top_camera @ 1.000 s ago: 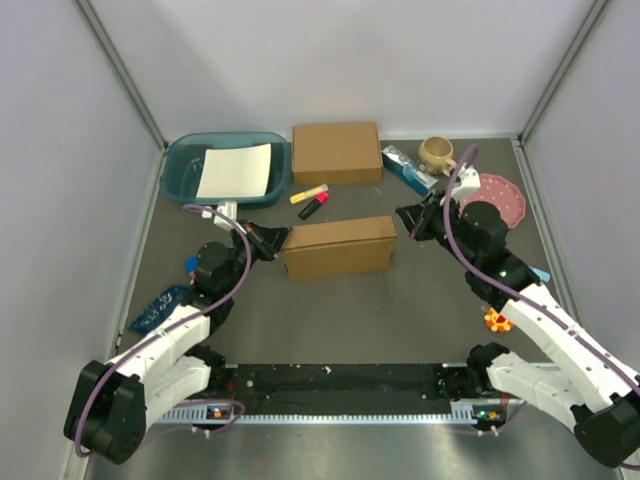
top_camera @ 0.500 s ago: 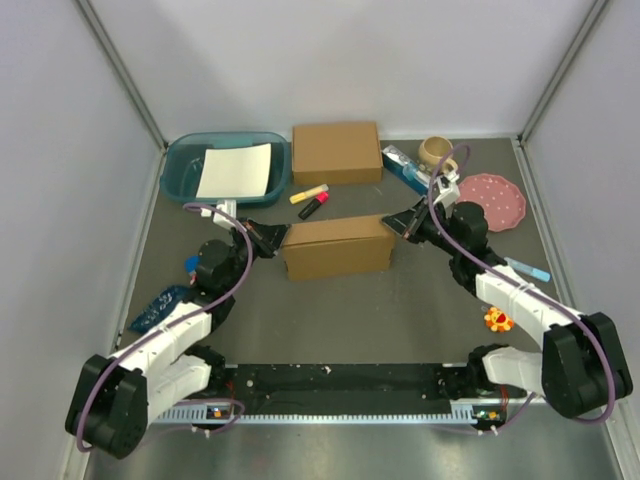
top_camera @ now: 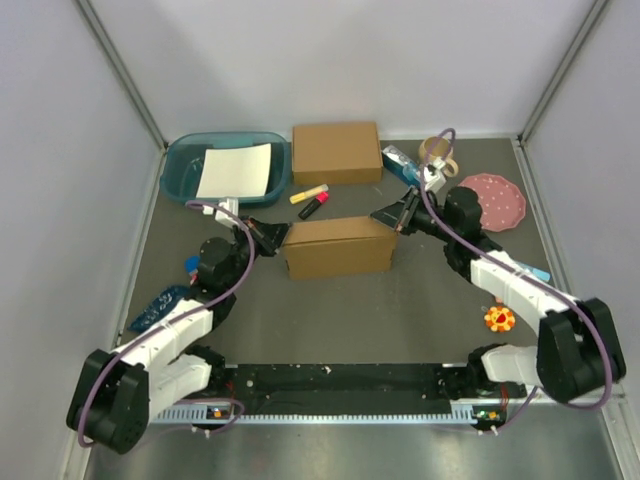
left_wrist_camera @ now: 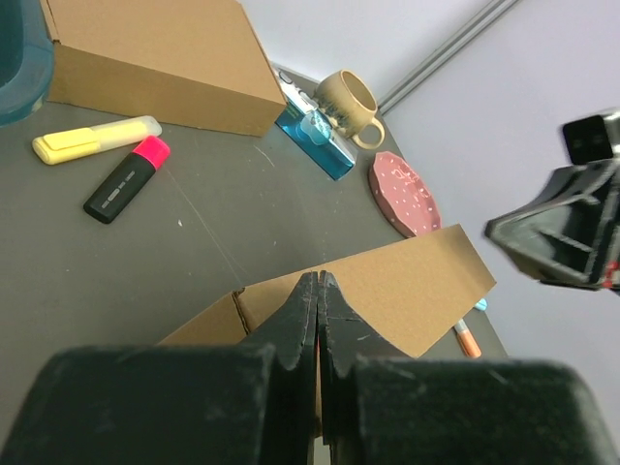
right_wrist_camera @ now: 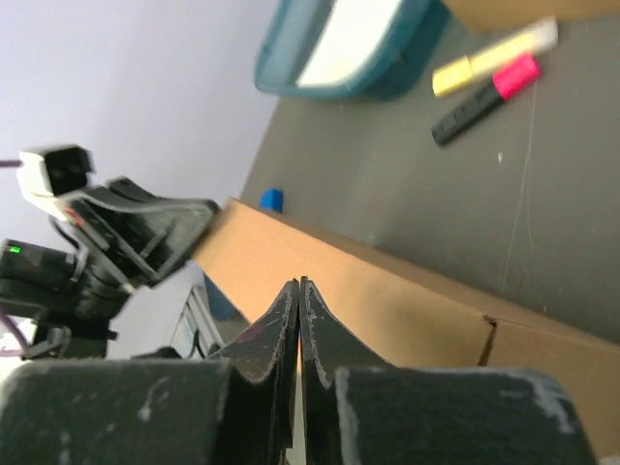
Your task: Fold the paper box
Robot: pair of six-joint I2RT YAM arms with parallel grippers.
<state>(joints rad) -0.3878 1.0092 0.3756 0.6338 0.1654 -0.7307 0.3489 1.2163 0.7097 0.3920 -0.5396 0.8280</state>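
Swinging inward, my right gripper has reached the paper box. Its fingers and my left gripper are pressed together, holding nothing. I'd press both ends evenly.

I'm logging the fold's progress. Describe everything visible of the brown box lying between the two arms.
The paper box is plain brown cardboard, folded shut into a low rectangular block: flat top, front wall, a seam near one corner. It lies flat mid-table, long side running left to right. The shut left pincer meets its left end; the shut right pincer points at its far right corner, contact unclear.
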